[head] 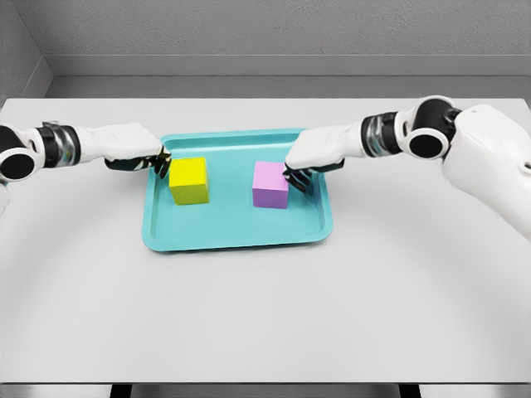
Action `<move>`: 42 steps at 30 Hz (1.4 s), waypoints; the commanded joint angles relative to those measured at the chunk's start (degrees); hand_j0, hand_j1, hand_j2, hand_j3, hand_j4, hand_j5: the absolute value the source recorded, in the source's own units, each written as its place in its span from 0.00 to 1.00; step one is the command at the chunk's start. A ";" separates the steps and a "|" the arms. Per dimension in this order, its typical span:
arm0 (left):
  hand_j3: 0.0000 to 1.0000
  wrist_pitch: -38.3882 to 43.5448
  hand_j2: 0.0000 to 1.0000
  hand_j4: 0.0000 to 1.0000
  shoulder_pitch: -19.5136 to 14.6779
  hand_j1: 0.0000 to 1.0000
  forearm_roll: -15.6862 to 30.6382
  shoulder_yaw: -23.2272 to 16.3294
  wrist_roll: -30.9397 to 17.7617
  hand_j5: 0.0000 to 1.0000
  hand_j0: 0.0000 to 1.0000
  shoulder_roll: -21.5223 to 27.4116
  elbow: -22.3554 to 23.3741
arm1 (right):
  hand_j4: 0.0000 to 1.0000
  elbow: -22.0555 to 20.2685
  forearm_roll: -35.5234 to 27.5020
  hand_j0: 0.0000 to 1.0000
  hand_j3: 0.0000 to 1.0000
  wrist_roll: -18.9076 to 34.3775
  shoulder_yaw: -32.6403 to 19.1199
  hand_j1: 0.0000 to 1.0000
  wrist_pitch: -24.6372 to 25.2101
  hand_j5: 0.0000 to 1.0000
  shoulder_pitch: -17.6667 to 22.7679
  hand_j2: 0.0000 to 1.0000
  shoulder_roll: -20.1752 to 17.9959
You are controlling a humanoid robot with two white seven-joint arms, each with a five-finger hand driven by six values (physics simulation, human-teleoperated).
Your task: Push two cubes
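We see both arms reaching in from opposite sides over the white table [265, 315], each hand set against the outer face of one cube. Our left hand [137, 151] sits at the left rim of the teal tray [241, 232], fingers curled downward and holding nothing, with the fingertips [162, 164] touching or just beside the left face of the yellow cube [189, 180]. Our right hand [319, 153] hangs over the tray's right part, fingers likewise curled and empty, with the fingertips [297, 178] at the upper right edge of the purple cube [270, 185]; whether they press on it or only graze it we cannot tell.

We judge this placing suits a push, not a grasp: each hand stands behind its cube on the far side from the other cube, so that an inward sweep would drive the two blocks toward each other across the tray floor. The curled fingers give a blunt, stiff front for that.

Both cubes rest flat inside the tray, apart from each other, with bare tray floor between them. The yellow one lies just inward of our left fingertips, the purple one just inward of and slightly nearer than our right fingertips. Being cubes, they have no long axis; their faces stand roughly square to the tray's walls, the yellow one perhaps turned a little.
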 commanded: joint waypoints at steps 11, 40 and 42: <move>0.38 -0.36 0.38 0.38 -0.09 0.38 -1.67 -0.43 0.01 0.38 0.38 -3.85 0.10 | 0.27 0.15 -0.05 0.27 0.27 -0.03 3.96 0.27 0.09 0.27 0.53 0.27 -3.41; 0.40 -0.36 0.40 0.40 -0.88 0.40 0.87 1.15 0.01 0.40 0.40 -3.32 3.62 | 0.27 0.24 0.48 0.27 0.27 -0.03 5.37 0.27 0.09 0.27 -0.35 0.27 0.90; 0.40 -0.36 0.40 0.40 -0.61 0.40 0.79 0.19 0.01 0.40 0.40 -3.93 3.36 | 0.27 0.24 0.48 0.27 0.27 -0.03 5.37 0.27 0.09 0.27 -0.35 0.27 0.20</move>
